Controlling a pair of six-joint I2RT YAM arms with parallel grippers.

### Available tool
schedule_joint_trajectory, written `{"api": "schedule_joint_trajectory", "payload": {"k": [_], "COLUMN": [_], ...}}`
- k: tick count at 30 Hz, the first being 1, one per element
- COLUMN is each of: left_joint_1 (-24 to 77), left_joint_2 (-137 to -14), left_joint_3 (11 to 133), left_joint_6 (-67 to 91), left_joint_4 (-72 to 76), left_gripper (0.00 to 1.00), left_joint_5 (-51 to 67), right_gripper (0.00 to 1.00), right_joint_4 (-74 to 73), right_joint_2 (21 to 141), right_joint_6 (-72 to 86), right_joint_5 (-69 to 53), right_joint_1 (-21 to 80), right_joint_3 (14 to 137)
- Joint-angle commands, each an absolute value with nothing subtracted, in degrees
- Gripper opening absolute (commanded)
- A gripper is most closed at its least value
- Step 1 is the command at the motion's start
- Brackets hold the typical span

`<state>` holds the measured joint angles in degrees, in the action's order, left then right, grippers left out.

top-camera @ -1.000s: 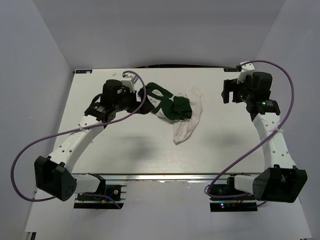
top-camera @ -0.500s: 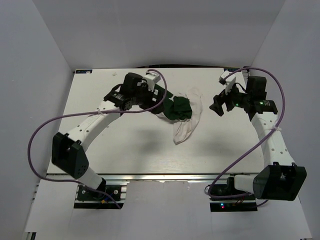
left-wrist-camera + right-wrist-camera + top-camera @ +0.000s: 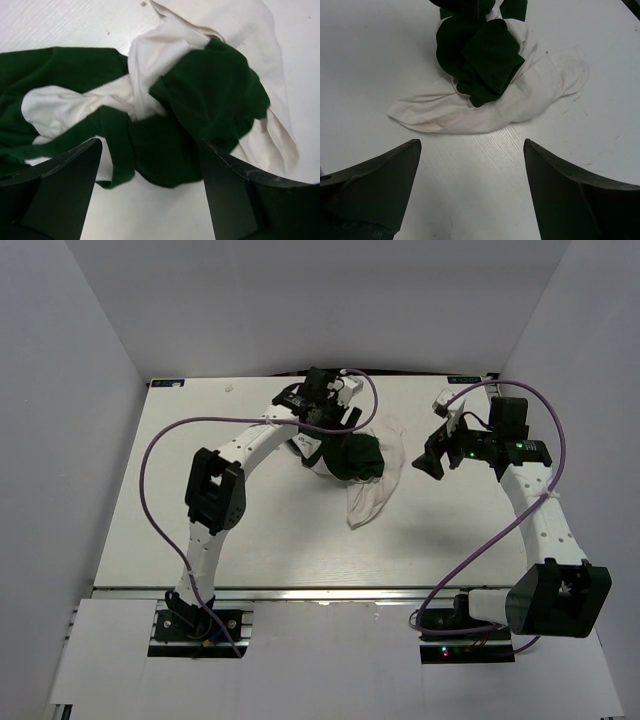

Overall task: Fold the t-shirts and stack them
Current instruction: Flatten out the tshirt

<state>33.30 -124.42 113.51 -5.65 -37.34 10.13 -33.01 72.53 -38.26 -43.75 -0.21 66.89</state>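
Observation:
The t-shirt (image 3: 368, 495), white with dark green sleeves and collar, lies crumpled in a heap at the table's back middle. Its printed figure and text are hidden in the folds. My left gripper (image 3: 332, 420) is open and empty, hovering just above the heap's back-left edge. In the left wrist view its fingers (image 3: 60, 190) frame the green and white folds (image 3: 200, 100), with the gripper (image 3: 150, 195) apart from the cloth. My right gripper (image 3: 427, 457) is open and empty, just right of the shirt. In the right wrist view the gripper (image 3: 472, 190) points at the heap (image 3: 485, 75) over bare table.
The white table (image 3: 250, 530) is walled by grey panels on the left, back and right. Purple cables loop from both arms. The left arm stretches diagonally across the table's left half. A small white scrap (image 3: 230, 387) lies near the back edge.
My left arm has swung right and reached far back, bringing its gripper over the shirt's back-left edge. My right gripper has moved left and tilted toward the shirt. The shirt has not moved.

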Motion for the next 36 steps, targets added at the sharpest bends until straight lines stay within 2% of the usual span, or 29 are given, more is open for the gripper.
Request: {"api": "schedule_joint_trajectory", "payload": {"k": [1, 7, 16, 27, 36], "left_joint_1": [32.78, 32.78, 30.94, 25.58, 25.58], "left_joint_2": [-124.8, -126.74, -128.84, -130.52, -134.47], "left_joint_3": [119.7, 118.74, 121.46, 121.82, 122.08], "left_joint_6": [-6.07, -7.91, -3.26, 8.79, 12.21], "left_joint_4": [-39.38, -38.94, -38.58, -38.32, -37.88], "left_gripper": [0.88, 0.75, 0.74, 0.56, 0.53], "left_joint_5": [9.48, 10.55, 9.49, 20.21, 25.04], "right_gripper": [0.89, 0.9, 0.89, 0.89, 0.9], "right_joint_4": [-31.38, -31.38, -31.2, -30.5, -30.15], "right_joint_2": [73.12, 73.48, 73.48, 72.33, 72.33], "right_joint_6": [-37.0, -36.65, -35.86, -35.77, -35.51], "right_joint_5": [-45.97, -46.32, -46.93, -46.58, -46.67], "right_joint_1": [-0.17, -0.44, -0.61, -0.79, -1.05], "right_joint_3": [66.36, 65.83, 64.86, 63.28, 63.46]}}
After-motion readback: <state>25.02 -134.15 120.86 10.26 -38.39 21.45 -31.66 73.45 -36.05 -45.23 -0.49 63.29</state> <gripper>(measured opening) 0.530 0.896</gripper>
